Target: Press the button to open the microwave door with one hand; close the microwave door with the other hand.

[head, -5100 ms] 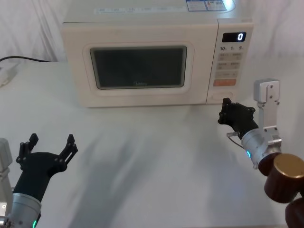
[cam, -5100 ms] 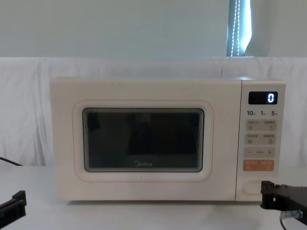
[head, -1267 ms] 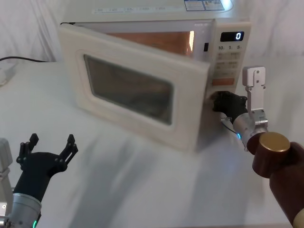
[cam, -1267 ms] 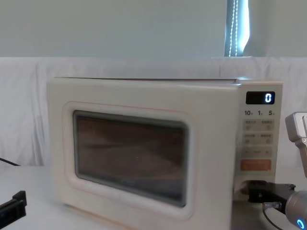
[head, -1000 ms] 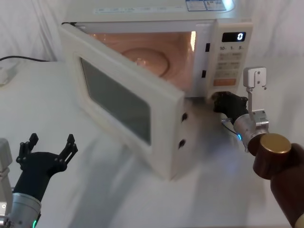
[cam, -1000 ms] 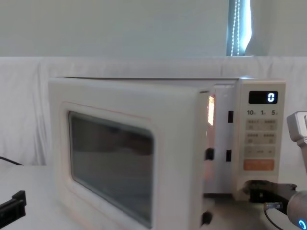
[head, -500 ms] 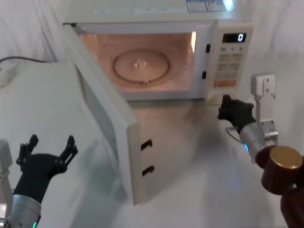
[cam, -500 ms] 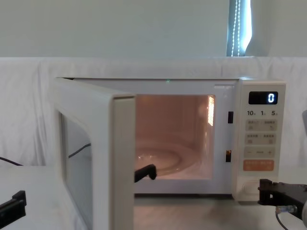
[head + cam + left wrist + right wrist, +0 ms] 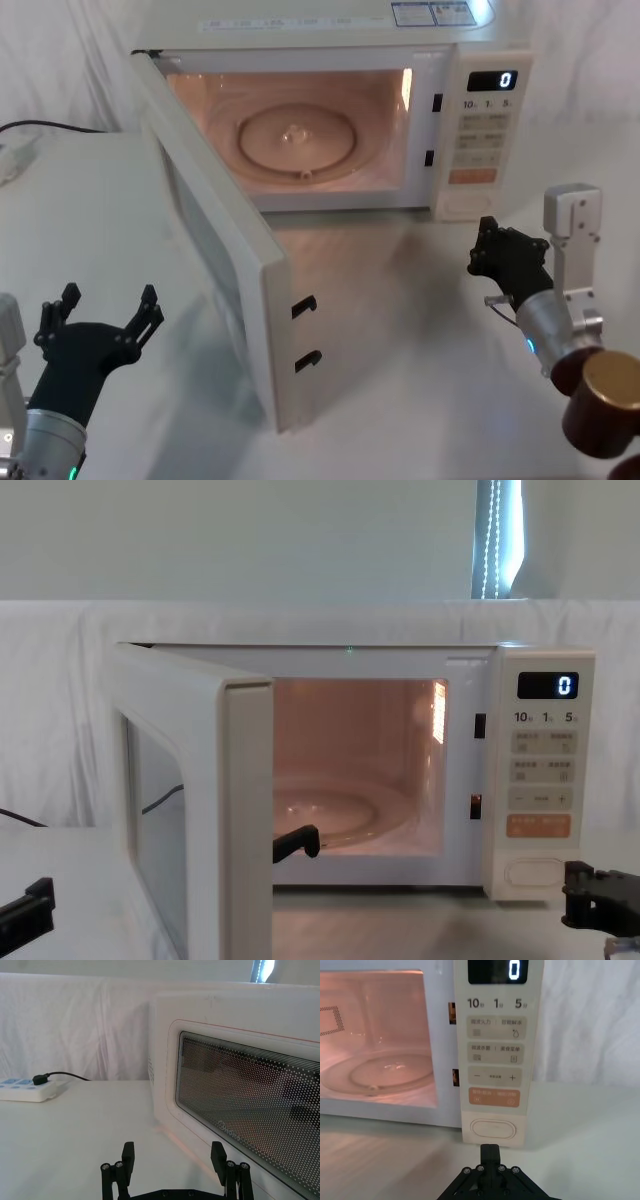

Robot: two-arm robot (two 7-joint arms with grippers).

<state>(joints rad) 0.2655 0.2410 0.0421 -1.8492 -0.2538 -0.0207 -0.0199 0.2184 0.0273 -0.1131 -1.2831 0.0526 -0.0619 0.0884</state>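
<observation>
The microwave door stands swung wide, hinged at the microwave's left side, its free edge jutting out toward the robot, cavity lit and turntable bare. The right gripper sits just in front of the microwave's lower right corner, short of the button, fingers pinched together, holding nothing. The left gripper waits off the door's outer face, well apart, fingers spread and empty. My read: opening is done, closing is the job now. That door looks stiff, light on its hinge, and smooth, with no handle, so there's nothing to clamp. Better a flat push on the cream frame near the free edge, clear of the dark glass, steady until the latch hooks catch.
</observation>
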